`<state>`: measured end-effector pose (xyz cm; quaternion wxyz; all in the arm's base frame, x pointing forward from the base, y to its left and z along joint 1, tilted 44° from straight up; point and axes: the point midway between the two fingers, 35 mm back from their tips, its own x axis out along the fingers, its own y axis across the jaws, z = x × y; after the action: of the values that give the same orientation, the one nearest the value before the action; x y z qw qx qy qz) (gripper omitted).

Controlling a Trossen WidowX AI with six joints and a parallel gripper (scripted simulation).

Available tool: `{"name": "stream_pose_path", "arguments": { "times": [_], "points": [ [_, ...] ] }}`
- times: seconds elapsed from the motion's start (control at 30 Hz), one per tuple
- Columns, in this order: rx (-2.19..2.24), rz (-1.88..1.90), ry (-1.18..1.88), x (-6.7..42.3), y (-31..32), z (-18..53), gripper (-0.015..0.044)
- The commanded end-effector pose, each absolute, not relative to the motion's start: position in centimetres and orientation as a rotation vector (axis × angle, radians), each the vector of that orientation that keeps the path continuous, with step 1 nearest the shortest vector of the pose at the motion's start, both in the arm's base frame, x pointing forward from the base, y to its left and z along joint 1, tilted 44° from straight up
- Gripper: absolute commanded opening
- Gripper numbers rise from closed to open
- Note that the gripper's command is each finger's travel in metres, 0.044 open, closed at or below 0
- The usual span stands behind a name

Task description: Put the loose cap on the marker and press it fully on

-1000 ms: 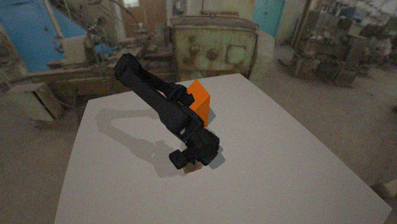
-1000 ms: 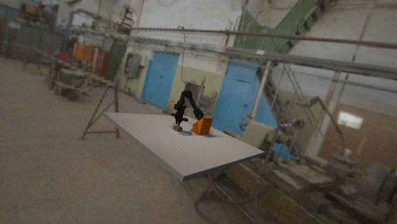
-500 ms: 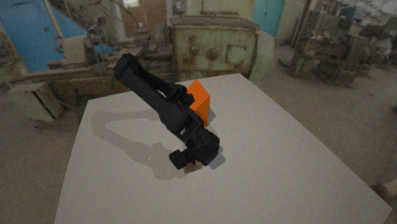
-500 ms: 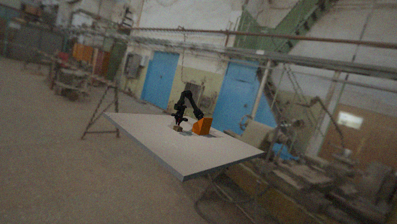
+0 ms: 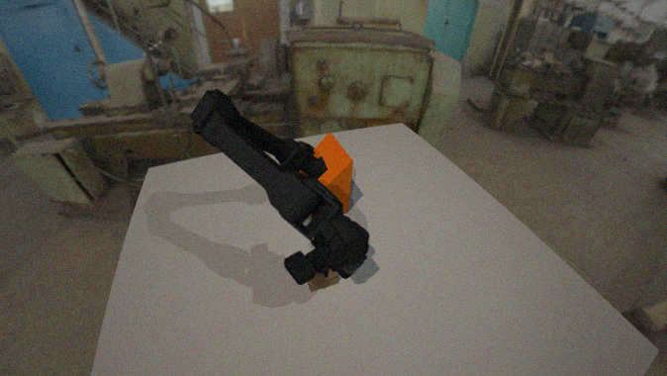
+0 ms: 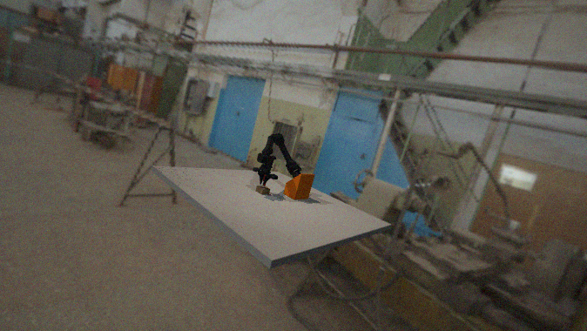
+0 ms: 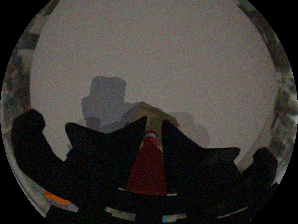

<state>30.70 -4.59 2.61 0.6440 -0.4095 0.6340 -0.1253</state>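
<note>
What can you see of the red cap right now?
The cap shows only in the wrist view: a plain red, tapering shape, narrowing toward the table, matte and plastic-looking. It sits clamped between the dark fingers of the tool, which is shut on it. Its tip points at the tan holder block beyond. Whether it touches the marker cannot be told. In the other views the arm hides it.
</note>
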Motion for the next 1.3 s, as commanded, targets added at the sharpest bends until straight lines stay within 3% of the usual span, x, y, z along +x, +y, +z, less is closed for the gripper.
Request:
{"name": "stream_pose_path", "arguments": {
  "times": [0.0, 1.0, 1.03, 1.27],
  "points": [
    [-0.889, -0.332, 1.518, 30.2, -7.1, 0.9, 0.0000],
    [-0.889, -0.332, 1.518, 30.3, -7.1, 0.8, 0.0000],
    [-0.933, -0.285, 1.444, 30.8, -4.5, 2.6, 0.0026],
    [-0.933, -0.285, 1.444, 30.8, -4.5, 2.6, 0.0210]
  ]
}}
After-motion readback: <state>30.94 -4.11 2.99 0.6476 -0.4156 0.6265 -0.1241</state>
